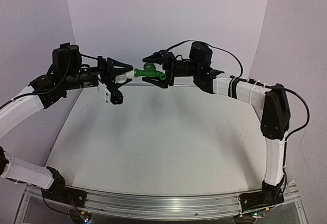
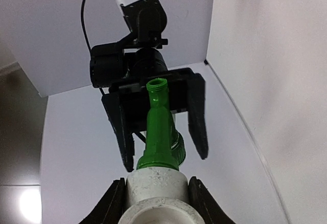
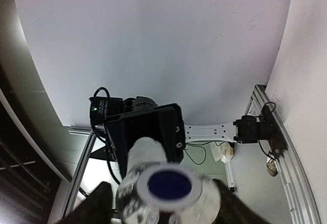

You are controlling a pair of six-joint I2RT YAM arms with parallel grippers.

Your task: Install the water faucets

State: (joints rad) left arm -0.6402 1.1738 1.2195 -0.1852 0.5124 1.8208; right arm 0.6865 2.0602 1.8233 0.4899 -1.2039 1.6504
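"How were the two arms standing?"

"The left arm (image 1: 20, 109) and the right arm (image 1: 245, 91) were both raised, elbows out wide. Their wrists were turned level toward each other, so they met nose to nose in the air above the far part of the tabletop (image 1: 153, 142)."

"And the grippers?"

"The left gripper (image 1: 125, 73) was pinching the white fitting (image 2: 156, 188), a finger pressed on each side. The right gripper (image 1: 144, 69) had its fingers spread, one on either side of the green tap (image 1: 150, 71), with a gap showing on both sides."

"Where was the tap, then?"

"It sat in the fitting and stuck straight out toward the right gripper, well above the tabletop."

"How many pieces in all?"

"One green tap and one white fitting, with two arms and two grippers."
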